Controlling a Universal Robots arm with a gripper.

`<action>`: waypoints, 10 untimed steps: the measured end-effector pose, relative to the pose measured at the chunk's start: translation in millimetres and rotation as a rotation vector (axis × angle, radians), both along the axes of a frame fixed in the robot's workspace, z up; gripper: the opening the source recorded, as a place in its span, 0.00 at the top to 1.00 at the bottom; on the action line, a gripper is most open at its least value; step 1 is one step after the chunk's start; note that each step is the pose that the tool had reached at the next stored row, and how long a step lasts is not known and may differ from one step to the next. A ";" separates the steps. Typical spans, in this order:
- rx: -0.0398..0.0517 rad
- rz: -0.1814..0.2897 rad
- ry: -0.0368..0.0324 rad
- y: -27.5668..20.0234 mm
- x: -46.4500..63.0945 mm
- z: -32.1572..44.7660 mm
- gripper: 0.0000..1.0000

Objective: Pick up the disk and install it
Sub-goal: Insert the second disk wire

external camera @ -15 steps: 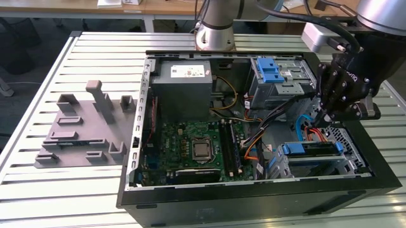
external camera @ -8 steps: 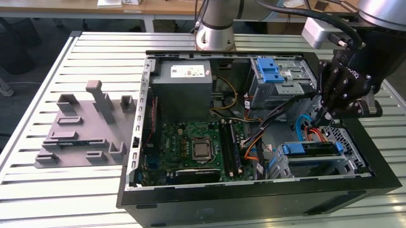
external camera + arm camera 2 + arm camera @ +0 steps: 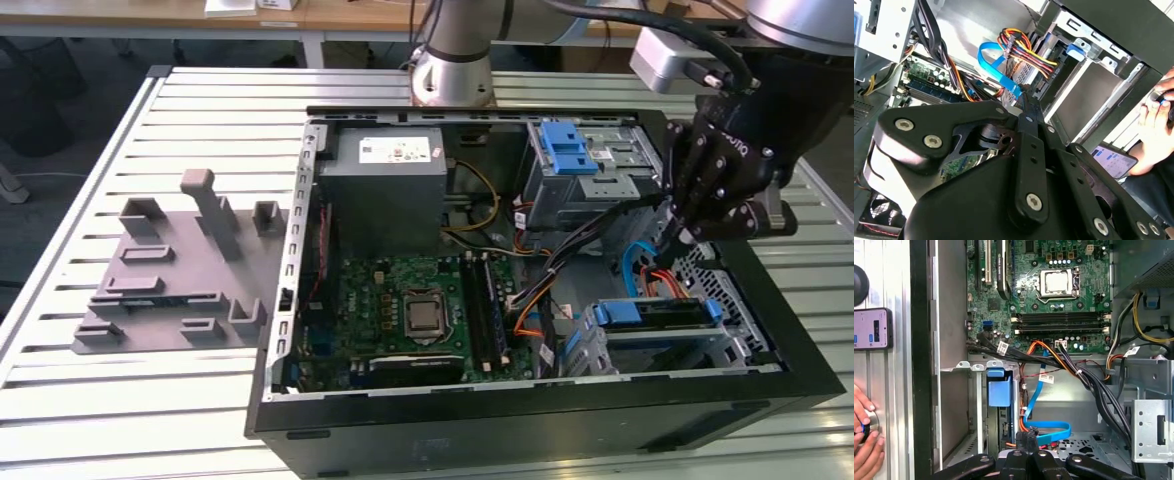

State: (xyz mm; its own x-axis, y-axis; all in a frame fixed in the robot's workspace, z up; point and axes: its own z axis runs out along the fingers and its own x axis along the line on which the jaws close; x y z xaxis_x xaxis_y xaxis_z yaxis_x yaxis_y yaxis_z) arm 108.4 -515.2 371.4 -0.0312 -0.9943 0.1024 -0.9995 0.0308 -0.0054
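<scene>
The disk (image 3: 654, 313), silver-grey with a blue bracket, lies in the lower silver drive cage (image 3: 741, 345) at the front right corner of the open computer case. In the first wrist view the blue bracket (image 3: 1000, 392) sits edge-on in the cage slot. The second wrist view has its blue tab (image 3: 1077, 48) inside the cage. My black gripper (image 3: 683, 240) hangs above the case's right side, a little above and behind the disk, not touching it. Its fingers (image 3: 1024, 102) are shut together with nothing between them, just over a blue flat cable (image 3: 1049, 427).
Bundles of black, orange and yellow cables (image 3: 1079, 372) cross between the motherboard (image 3: 414, 310) and the cages. A grey power supply (image 3: 387, 180) and an upper cage with a blue latch (image 3: 574, 150) stand at the back. A grey fixture (image 3: 174, 270) lies on the table. A person's hand (image 3: 864, 430) and a phone (image 3: 871, 329) are beside the case.
</scene>
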 end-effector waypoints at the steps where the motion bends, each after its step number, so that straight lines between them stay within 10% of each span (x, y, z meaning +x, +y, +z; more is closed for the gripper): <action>1: -0.0003 0.000 0.0000 0.4 0.0 -0.1 0.89; 10: -0.0109 0.000 0.0008 8.1 0.0 -1.8 0.81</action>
